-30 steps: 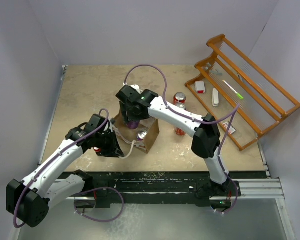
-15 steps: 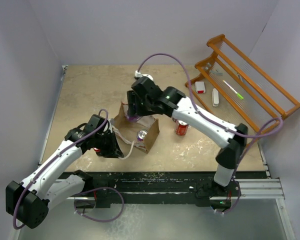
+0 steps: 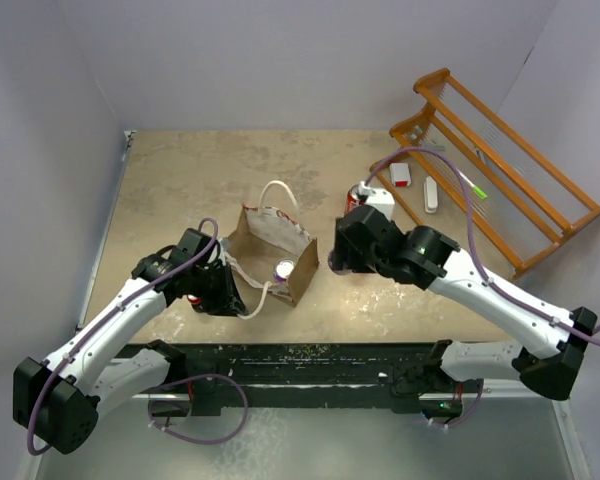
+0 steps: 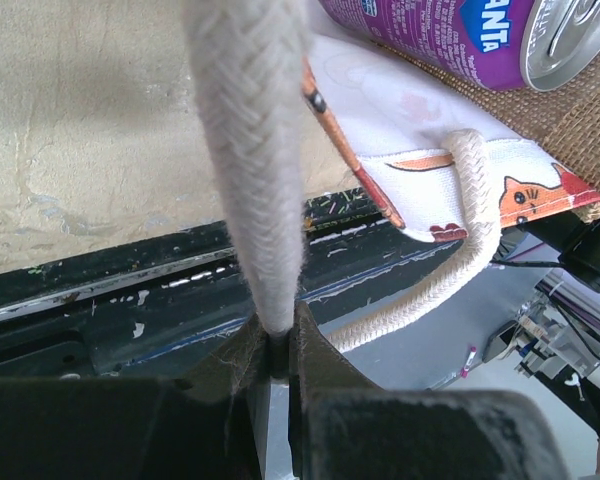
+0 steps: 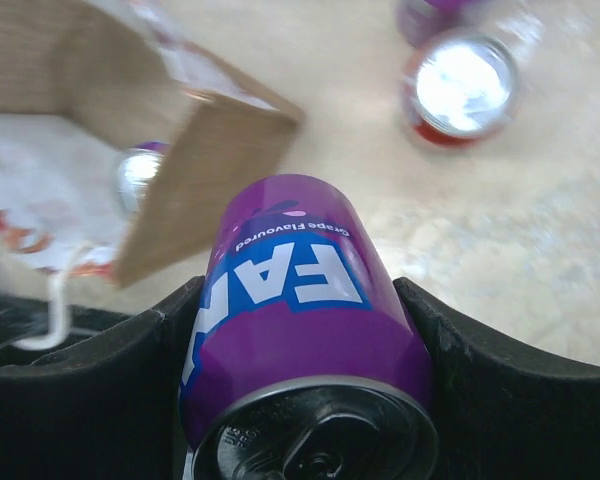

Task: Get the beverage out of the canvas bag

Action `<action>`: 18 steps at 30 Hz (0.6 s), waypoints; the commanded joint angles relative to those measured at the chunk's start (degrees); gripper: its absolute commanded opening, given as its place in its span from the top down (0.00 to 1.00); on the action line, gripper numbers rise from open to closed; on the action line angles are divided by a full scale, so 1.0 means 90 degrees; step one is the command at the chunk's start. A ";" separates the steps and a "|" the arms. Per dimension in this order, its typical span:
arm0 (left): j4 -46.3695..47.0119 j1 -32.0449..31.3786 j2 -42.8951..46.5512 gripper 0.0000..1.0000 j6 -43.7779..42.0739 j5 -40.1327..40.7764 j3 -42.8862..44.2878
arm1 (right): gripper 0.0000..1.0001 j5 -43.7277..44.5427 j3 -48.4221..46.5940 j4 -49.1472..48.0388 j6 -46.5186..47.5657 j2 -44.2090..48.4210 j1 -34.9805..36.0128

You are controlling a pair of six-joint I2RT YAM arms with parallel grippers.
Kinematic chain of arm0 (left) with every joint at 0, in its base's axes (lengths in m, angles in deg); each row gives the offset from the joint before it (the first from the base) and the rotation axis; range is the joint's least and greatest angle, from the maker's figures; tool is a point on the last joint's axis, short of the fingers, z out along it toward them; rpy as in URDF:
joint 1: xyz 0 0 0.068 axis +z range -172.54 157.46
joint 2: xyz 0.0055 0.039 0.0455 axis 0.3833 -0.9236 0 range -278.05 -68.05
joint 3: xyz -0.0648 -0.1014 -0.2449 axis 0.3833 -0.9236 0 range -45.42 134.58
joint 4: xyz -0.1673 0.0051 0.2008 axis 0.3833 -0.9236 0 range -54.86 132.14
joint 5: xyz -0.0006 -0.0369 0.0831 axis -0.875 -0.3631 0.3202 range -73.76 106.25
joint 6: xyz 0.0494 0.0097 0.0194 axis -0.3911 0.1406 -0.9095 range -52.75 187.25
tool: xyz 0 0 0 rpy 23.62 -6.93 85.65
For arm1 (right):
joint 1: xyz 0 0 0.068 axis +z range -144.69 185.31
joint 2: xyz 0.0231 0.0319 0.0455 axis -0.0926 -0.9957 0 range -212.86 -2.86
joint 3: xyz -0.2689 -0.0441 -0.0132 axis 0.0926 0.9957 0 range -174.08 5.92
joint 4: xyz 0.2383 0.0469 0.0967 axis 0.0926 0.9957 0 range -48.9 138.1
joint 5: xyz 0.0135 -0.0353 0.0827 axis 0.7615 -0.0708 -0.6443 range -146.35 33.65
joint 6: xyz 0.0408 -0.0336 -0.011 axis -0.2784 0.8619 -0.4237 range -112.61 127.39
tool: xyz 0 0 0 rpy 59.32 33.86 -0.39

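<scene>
Okay, top view first: the canvas bag (image 3: 305,272) stands open in the middle of the counter (image 3: 180,180), boxy, with tan sides and white faces. The left claw (image 3: 225,295) sits at the bag's 8 o'clock. The right claw (image 3: 340,258) is outside the bag at its 3 o'clock, and its load partly shows at the claw's left edge from up here. 1 silver can top (image 3: 284,269) shows inside the bag. 1 red can (image 3: 357,196) stands at the bag's 1 o'clock.

Left wrist now: the left claw is pressed together on the rope handle (image 4: 250,150), a thick, braided white cord. The bag's white face is smooth cloth with small orange-red cat prints, and the lining beside it is a coarse tan weave. That can in the bag is glossy purple aluminium, at 1 o'clock in this frame.

Right wrist: the right claw is pinching a grape can (image 5: 290,290), a smooth purple cylinder with white lettering and a black finger on each side. It hangs over bare counter, with the bag's corner at 10 o'clock and the red can at 1 o'clock.

My read: 1 beverage is out but not yet set down, and at least 1 more waits in the bag.
</scene>
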 commanded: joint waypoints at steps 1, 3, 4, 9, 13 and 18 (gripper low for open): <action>0.0143 0.0022 0.0036 1.00 -0.0058 -0.0144 0.0046 | 1.00 0.1081 0.0939 0.0430 -0.1538 0.0560 -0.0106; 0.0155 0.0022 0.0017 1.00 -0.0054 -0.0140 0.0072 | 1.00 0.1181 0.1394 0.0492 -0.2030 0.0602 -0.0180; 0.0164 0.0020 -0.0003 1.00 -0.0056 -0.0139 0.0090 | 1.00 0.1211 0.1586 0.0445 -0.2235 0.0569 -0.0227; 0.0151 0.0022 -0.0149 1.00 -0.0094 -0.0129 0.0203 | 1.00 0.1119 0.2020 0.0080 -0.2477 -0.0032 -0.0681; 0.0128 0.0022 -0.0131 1.00 -0.0092 -0.0144 0.0187 | 1.00 0.1037 0.1934 -0.0093 -0.2389 -0.0610 -0.0936; -0.0026 0.0022 -0.0076 1.00 -0.0109 -0.0064 0.0239 | 1.00 0.1183 0.1898 -0.0433 -0.2227 -0.1147 -0.0995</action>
